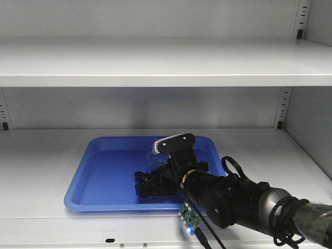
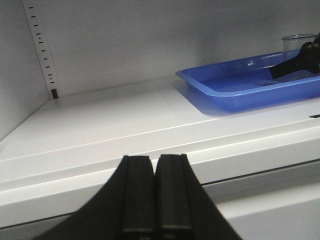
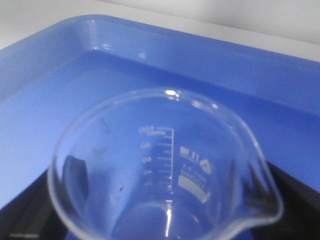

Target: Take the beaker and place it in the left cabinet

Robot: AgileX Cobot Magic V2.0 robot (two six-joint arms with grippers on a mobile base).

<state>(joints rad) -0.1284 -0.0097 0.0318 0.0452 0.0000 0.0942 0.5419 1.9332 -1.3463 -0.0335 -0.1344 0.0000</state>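
At the far left, the pale grey cabinet [image 1: 155, 65] shows a slotted shelf rail in its corner and flat grey shelves; in the left wrist view the left arm's black gripper [image 2: 155, 200] hangs just before the lower shelf's front edge, its two fingers pressed together with nothing between them; further right on that shelf lies a shallow blue plastic tray [image 1: 98, 179] with rounded corners; the small clear glass beaker [image 1: 155, 157] stands upright inside the tray, toward its right half; the right arm's black gripper [image 1: 155, 181] reaches over the tray's front rim, its dark fingers on either side of the beaker, open and not gripping it; in the right wrist view the beaker [image 3: 165, 170] fills the frame, spout at the right, with white graduations reading 100 at the top, seen reversed through the glass; the smaller print is too blurred to read.
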